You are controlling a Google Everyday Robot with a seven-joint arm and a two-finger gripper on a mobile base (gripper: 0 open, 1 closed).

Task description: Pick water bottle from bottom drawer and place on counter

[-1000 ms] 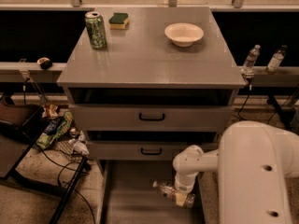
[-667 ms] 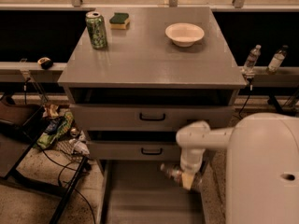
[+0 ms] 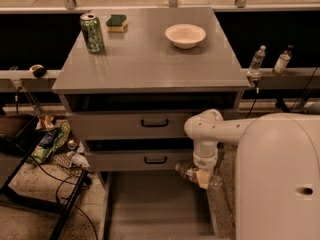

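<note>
My gripper (image 3: 203, 178) hangs from the white arm at the right, in front of the lower drawer front. It is shut on the water bottle (image 3: 187, 171), a small clear bottle held roughly level with its white cap pointing left. The bottle is lifted above the right side of the open bottom drawer (image 3: 150, 206), whose flat grey floor shows below. The counter (image 3: 150, 59) is the broad grey cabinet top above the drawers.
On the counter stand a green soda can (image 3: 92, 32), a green-yellow sponge (image 3: 117, 23) and a white bowl (image 3: 185, 35). Two slim clear bottles (image 3: 256, 60) stand on a ledge at right. Two closed drawer fronts with black handles (image 3: 154, 123) face me. Cables and clutter (image 3: 50, 144) lie on the floor at left.
The gripper has risen from low in the drawer, carrying the water bottle up and slightly right, off the drawer floor.
</note>
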